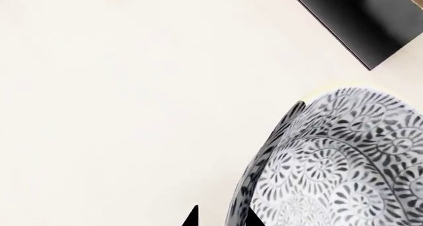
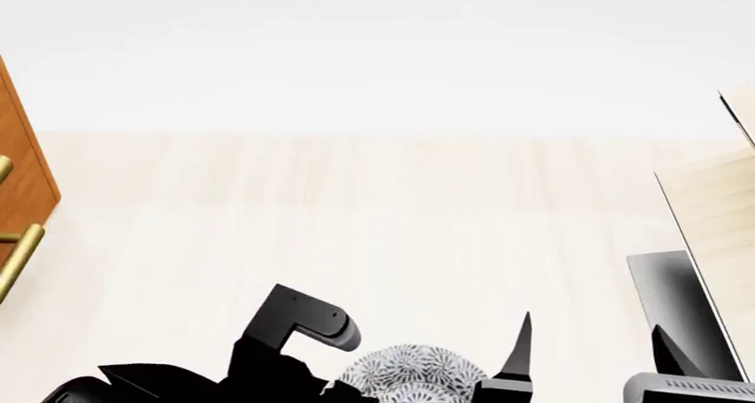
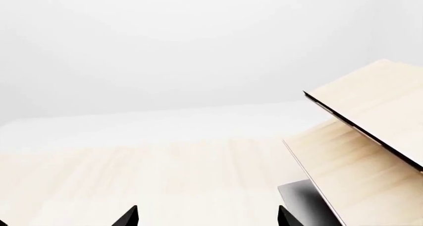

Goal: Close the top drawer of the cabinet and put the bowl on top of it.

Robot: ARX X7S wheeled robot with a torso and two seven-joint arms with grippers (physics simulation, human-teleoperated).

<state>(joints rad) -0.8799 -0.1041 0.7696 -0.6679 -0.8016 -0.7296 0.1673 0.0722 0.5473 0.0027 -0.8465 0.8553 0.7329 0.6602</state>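
The bowl (image 1: 343, 161), white with a dark floral pattern, fills one corner of the left wrist view. My left gripper (image 1: 221, 218) is drawn in on its rim, with one fingertip inside the wall and one outside. In the head view the bowl (image 2: 408, 372) sits at the bottom edge beside my left arm (image 2: 295, 332). The reddish-brown cabinet (image 2: 26, 169) shows only as a sliver at the far left, with a brass handle (image 2: 18, 262). I cannot tell how its top drawer stands. My right gripper (image 3: 208, 218) hangs open over the pale table, holding nothing.
A pale wooden rack (image 2: 708, 209) on a black base (image 2: 673, 306) stands at the right, close to my right gripper (image 2: 590, 354). The rack (image 3: 370, 122) also fills the right wrist view's side. Its base (image 1: 363, 18) lies beyond the bowl. The pale table (image 2: 377, 226) stretches ahead.
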